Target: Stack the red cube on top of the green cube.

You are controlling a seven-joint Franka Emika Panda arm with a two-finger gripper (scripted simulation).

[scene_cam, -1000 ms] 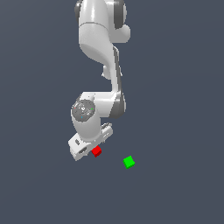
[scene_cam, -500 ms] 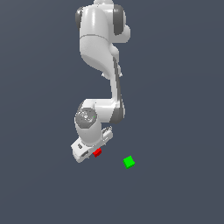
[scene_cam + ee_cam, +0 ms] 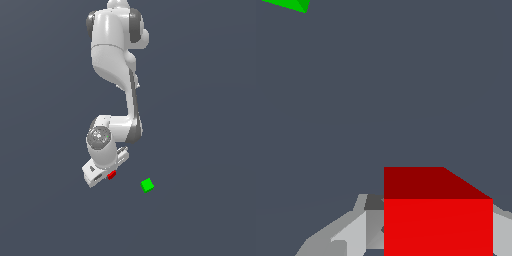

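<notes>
At the exterior view's left, the gripper [image 3: 106, 175] is lowered around the red cube [image 3: 111, 174]; whether it is clamped cannot be told; grasping seems in hand; lifting towards the green cube [image 3: 147, 185], rightward, is called for next.

Even, diffuse light is filling both renders, and no cast shadows are falling on the flat dark slate-grey ground [image 3: 210, 125]. The glossy white robot arm [image 3: 112, 47] is showing soft shading, brighter on its upper curves and greyer beneath. In the wrist view the small bright red cube [image 3: 438, 220] is presenting one lighter face and one darker face. The small bright green cube [image 3: 287, 5] is shading likewise. Edges are appearing sharp but slightly jagged; no blur or glare is showing.
</notes>
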